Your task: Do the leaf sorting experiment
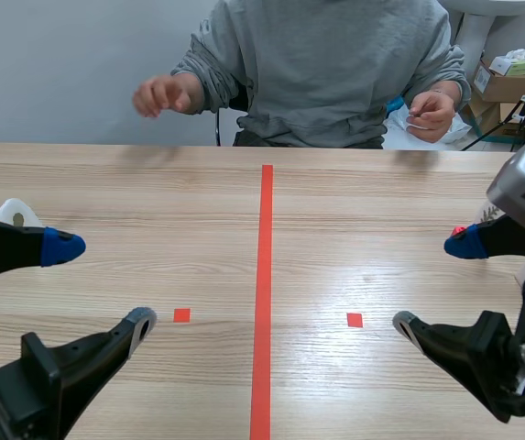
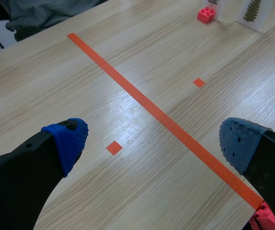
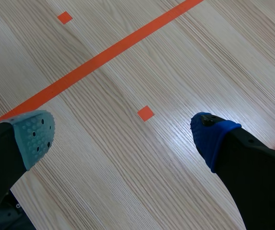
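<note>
The leaf card (image 2: 252, 10) is a small white card bearing a dark green, fern-like frond. It stands upright far ahead of the left gripper (image 2: 155, 143), beyond the tape line (image 2: 151, 112), just beside a studded red brick (image 2: 205, 14). Another card seems to rise from that brick, but only its lowest part shows. In the scene view the brick peeks out at right-centre, close behind the blue pad of the right gripper (image 1: 434, 282). Serrated shapes near it at the right edge are too hidden to name.

Both grippers hang low over the table (image 1: 152, 202), the left at the lower left of the scene view and the right at the lower right. Each has its fingers spread wide with nothing between them. A second red brick (image 2: 268, 218) shows just beside one finger of the left gripper. A rounded white object (image 1: 16, 213) sits at the left edge behind the left arm; what it is I cannot tell.

A person (image 1: 326, 64) in a grey sweatshirt sits at top centre, both hands lifted above the table's far edge, which crosses the upper third of the frame. Cardboard boxes (image 1: 509, 87) stack in the upper right corner.

The widest open stretch is the middle band of wood between the grippers, where the tape line and two tape squares (image 1: 181, 314) lie.
</note>
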Tool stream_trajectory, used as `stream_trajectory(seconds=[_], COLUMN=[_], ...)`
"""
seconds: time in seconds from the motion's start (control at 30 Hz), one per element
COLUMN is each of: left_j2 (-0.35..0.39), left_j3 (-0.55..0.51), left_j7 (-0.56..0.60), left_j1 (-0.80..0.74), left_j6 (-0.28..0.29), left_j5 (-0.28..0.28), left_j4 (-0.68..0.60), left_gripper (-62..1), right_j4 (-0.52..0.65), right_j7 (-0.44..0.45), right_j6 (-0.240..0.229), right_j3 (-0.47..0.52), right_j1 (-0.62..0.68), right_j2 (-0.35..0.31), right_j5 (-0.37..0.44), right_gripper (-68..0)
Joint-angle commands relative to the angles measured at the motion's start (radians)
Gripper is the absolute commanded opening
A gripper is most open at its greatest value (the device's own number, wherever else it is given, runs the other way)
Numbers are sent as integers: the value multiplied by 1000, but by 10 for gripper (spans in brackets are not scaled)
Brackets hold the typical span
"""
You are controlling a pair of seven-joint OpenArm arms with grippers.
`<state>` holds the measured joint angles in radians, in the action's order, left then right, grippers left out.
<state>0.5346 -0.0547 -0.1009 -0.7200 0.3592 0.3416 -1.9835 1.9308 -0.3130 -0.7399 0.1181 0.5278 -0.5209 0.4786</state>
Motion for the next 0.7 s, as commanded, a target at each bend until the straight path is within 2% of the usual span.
stream_trajectory(seconds=[0.0,0.23,0.67], left_j2=[-2,-2,-3], left_j3=[-11,-54,-65], left_j7=[14,13,13], left_j1=[-16,-50,-50], left_j6=[-6,-5,-6], left_j5=[7,7,7], left_j4=[-2,-2,-2], left_gripper=[-24,-24,-24], right_j4=[6,6,6], right_j7=[17,73,78], right_j6=[-2,-6,-6], right_j3=[19,70,75], right_j1=[8,60,69], right_j2=[0,0,0], right_j5=[10,12,54], right_gripper=[-98,-98,-98])
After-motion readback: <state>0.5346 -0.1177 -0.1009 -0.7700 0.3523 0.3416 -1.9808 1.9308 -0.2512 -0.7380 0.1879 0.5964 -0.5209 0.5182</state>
